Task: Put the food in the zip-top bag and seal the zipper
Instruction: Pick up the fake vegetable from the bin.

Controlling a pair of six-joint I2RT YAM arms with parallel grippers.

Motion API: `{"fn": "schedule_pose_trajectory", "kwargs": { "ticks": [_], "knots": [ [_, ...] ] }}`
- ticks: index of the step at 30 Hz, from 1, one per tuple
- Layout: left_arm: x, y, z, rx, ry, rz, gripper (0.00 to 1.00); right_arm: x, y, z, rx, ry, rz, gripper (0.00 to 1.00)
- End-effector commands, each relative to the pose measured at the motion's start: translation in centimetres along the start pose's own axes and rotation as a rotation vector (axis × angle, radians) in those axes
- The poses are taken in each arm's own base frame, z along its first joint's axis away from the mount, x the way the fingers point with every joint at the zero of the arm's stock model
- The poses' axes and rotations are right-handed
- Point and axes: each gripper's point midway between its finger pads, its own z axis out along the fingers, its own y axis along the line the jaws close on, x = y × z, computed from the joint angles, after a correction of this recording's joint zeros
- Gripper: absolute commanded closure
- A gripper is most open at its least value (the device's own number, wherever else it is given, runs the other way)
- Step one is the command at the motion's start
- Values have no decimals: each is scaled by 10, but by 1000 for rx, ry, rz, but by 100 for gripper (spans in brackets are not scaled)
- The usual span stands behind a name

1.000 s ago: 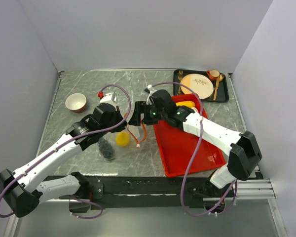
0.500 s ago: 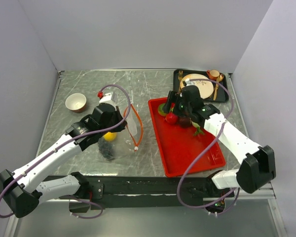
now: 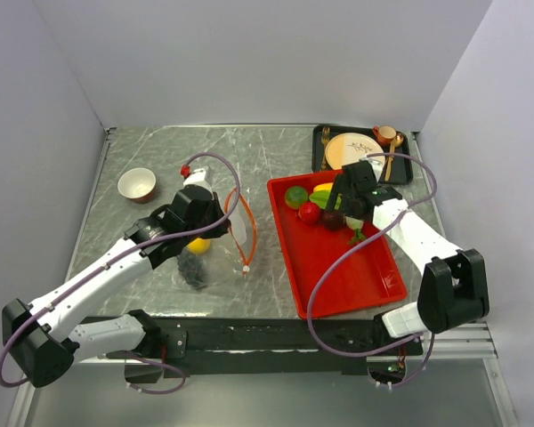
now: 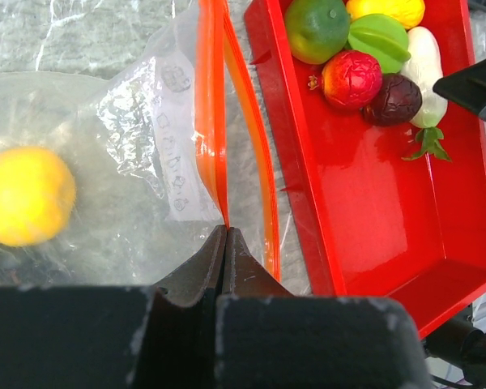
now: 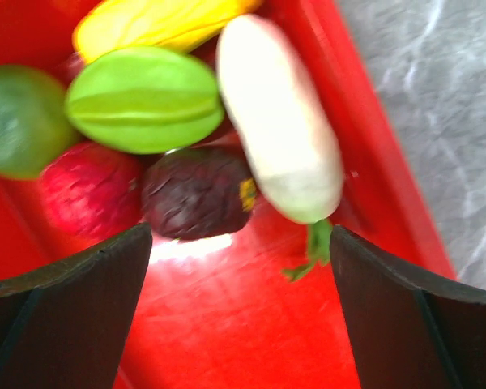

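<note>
The left gripper (image 4: pixel 225 240) has its jaws pinched tight on the thin orange-red zipper strip (image 4: pixel 211 121) of a clear, floppy plastic zip-top bag (image 4: pixel 138 138), whose mouth gapes (the other strip bows toward the tray). A round yellow toy fruit (image 4: pixel 24 194) and dark purple toy grapes (image 3: pixel 193 269) lie in the bag on the grey marbled table (image 3: pixel 151 151). The right gripper (image 5: pixel 239 235) hovers, jaws spread wide and empty, over a glossy red rectangular tray (image 5: pixel 227 324). Below it are a dark purple round fruit (image 5: pixel 196 192), a long white radish (image 5: pixel 279 121), a ridged green fruit (image 5: pixel 142 99) and a red fruit (image 5: pixel 89 190).
</note>
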Motion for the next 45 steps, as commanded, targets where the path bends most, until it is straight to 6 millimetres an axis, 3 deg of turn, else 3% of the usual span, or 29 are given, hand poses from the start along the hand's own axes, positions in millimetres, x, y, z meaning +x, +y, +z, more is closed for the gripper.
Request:
{"fn": "schedule_pose_trajectory", "kwargs": {
  "ticks": [1,4,12,18,22,27,33,38,39,45],
  "knots": [
    [-12,-12,-2,38,-37,8,99,-14,-14,19,43,-12,9,12],
    [-11,-11,-2,40,-37,3,99,-11,-14,31,30,6,32,18],
    [-9,-9,0,30,-28,16,99,-1,-14,65,63,52,24,23],
    [-7,-6,-2,26,-35,4,99,17,-7,71,15,111,23,32],
    [-6,-5,-1,31,-33,0,99,19,-7,66,-3,100,28,47],
    [-6,-7,2,26,-23,15,99,7,-4,40,-46,44,46,63],
    [-8,-10,2,35,-29,11,99,-17,4,-12,-145,-79,56,64],
    [-7,-11,3,42,-30,1,99,-24,30,-50,-326,-87,21,64],
    [-7,-11,2,47,-31,1,99,-21,37,-57,-367,-70,10,68],
    [-5,-14,4,56,-16,1,99,-9,79,-99,-628,-8,-70,71]
  ]
}}
